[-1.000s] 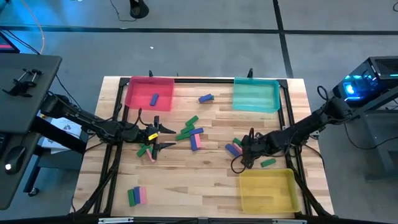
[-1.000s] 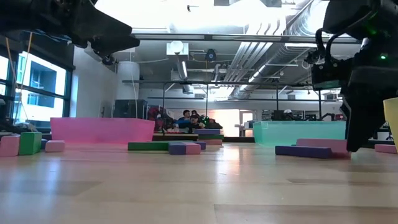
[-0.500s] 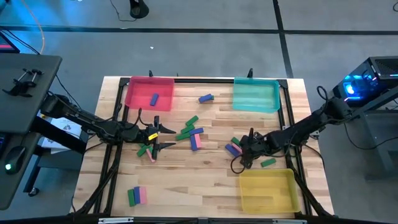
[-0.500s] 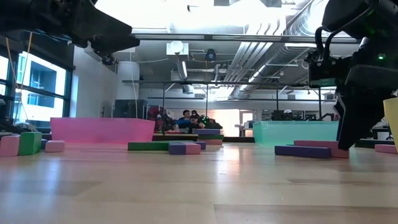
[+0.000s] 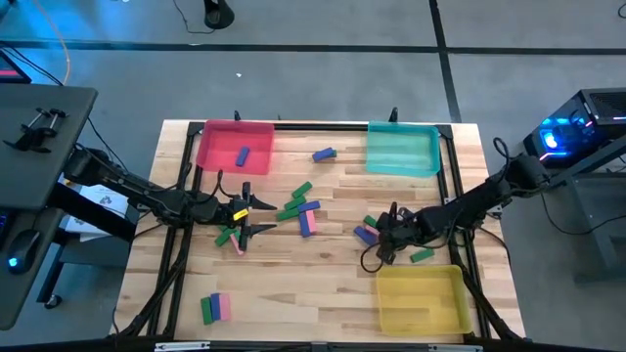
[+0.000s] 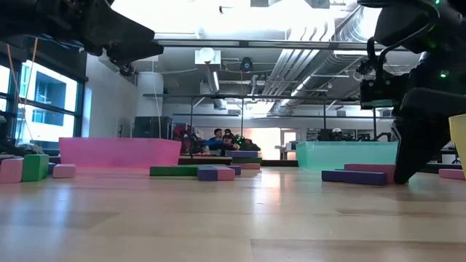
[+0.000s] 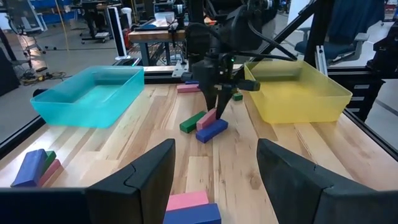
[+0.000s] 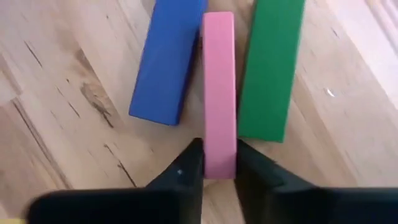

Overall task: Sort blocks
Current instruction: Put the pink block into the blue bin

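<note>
Right gripper point(image 8: 219, 163): jaws pinching pink block point(image 8: 219, 87) between blue block point(image 8: 166, 59) and green block point(image 8: 270, 68), right of desk's centre.
High view: grip hidden.
Left gripper point(image 7: 214, 177): jaws spread, left-centre.

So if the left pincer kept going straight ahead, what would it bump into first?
Probably the blue block lying beside a pink one just ahead of the open left pincer. Farther along sit more blocks and the right pincer; depth is hard to judge.
</note>
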`<state>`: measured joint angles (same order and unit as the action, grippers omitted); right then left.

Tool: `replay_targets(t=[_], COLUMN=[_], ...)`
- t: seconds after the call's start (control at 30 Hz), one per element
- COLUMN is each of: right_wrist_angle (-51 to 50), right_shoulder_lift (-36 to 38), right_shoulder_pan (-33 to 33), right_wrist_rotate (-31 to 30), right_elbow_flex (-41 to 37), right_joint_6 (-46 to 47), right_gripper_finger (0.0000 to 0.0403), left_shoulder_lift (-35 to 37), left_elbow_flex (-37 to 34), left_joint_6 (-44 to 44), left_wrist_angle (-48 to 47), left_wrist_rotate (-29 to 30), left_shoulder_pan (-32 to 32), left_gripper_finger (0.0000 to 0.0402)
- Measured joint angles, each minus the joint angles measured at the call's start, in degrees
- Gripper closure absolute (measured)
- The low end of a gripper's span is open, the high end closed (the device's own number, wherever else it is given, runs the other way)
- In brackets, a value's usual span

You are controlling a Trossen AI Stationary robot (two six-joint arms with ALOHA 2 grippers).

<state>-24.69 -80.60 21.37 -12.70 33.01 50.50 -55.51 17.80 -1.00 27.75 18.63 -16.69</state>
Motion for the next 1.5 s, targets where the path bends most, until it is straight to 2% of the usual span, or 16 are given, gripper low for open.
replay_targets(t=[0.07, 0.27, 0.4, 0.5, 0.67, 0.93, 1.1, 1.2, 1.5], right_wrist_angle=[-2.87, -14.67, -24.55, -31.18, -35.86, -33.09, -24.79, -22.02, -20.32], right_shoulder_lift=[1.65, 4.47, 4.70, 4.73, 4.74, 4.70, 4.48, 2.87, -4.50], right_shoulder_pan=[0.04, 0.03, -0.65, -3.55, -14.65, -41.83, -55.75, -61.51, -68.02], right_wrist_rotate=[1.05, 0.15, -7.06, -13.62, -14.69, -11.64, -3.06, 1.89, 2.91], right_elbow_flex=[1.23, 8.95, 15.88, 21.01, 25.17, 21.24, 18.66, 17.72, 17.69], right_joint_6=[0.04, 0.48, -1.01, -1.08, -5.96, -19.75, -27.68, -29.39, -31.20], right_gripper_finger=[0.0378, 0.0360, 0.0372, 0.0375, 0.0369, 0.0372, 0.0369, 0.0371, 0.0364], left_shoulder_lift=[0.00, 0.00, 0.00, 0.01, 0.00, 0.00, 0.00, 0.00, 0.00], left_elbow_flex=[0.00, 0.00, 0.00, 0.00, 0.00, 0.00, 0.00, 0.00, 0.00], left_joint_6=[-0.32, -0.32, -0.32, -0.30, 0.10, 0.17, 0.64, 0.64, 0.64], left_wrist_angle=[0.03, 0.53, 0.59, 0.91, 0.90, 0.84, 0.83, 0.80, 0.69], left_wrist_rotate=[0.00, 0.00, 0.00, 0.01, 0.02, 0.00, 0.00, 0.01, 0.00], left_shoulder_pan=[0.00, 0.00, 0.00, 0.00, 0.00, 0.00, 0.00, 0.00, -0.01], left_gripper_finger=[0.0188, 0.0188, 0.0188, 0.0188, 0.0188, 0.0188, 0.0188, 0.0188, 0.0188])
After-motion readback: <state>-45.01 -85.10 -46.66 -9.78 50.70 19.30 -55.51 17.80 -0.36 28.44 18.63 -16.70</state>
